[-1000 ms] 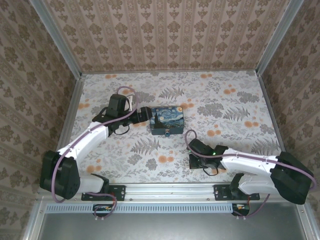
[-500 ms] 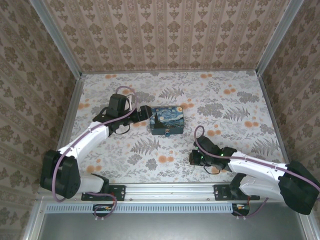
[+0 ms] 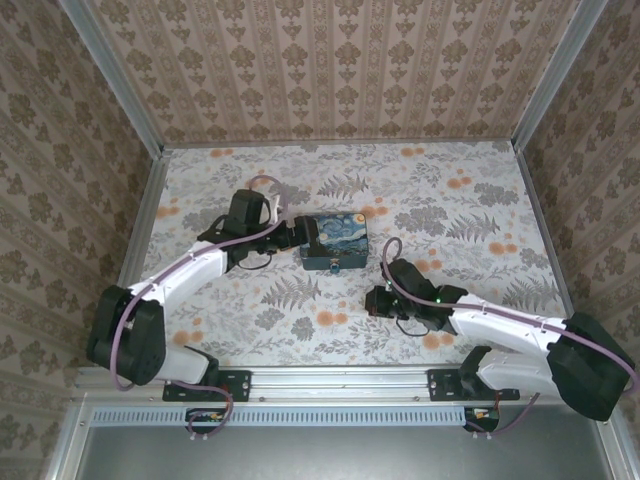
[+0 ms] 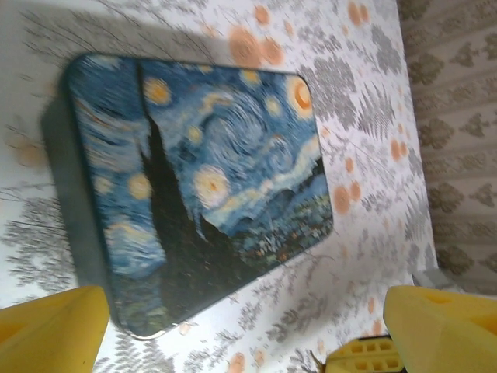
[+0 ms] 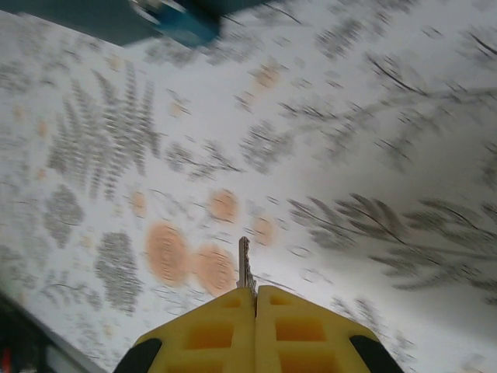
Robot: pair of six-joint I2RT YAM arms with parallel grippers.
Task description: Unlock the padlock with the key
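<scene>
Holding: right fingers (image 5: 210, 330) pinch the key (image 5: 245, 264) tight.
Left fingers (image 4: 54, 326): wide apart, by the box (image 4: 210, 186).
Padlock (image 5: 182, 23): tiny, likely hard and slippery; grip its body.

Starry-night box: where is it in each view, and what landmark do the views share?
Top external: the starry-night box lies mid-table, beside the left gripper.
Left wrist: centre-left, painted lid toward the camera.
Right wrist: its dark side wall runs along the top-left edge, with the padlock against it.
Shared landmark: the fern-and-orange-flower table cover.
</scene>
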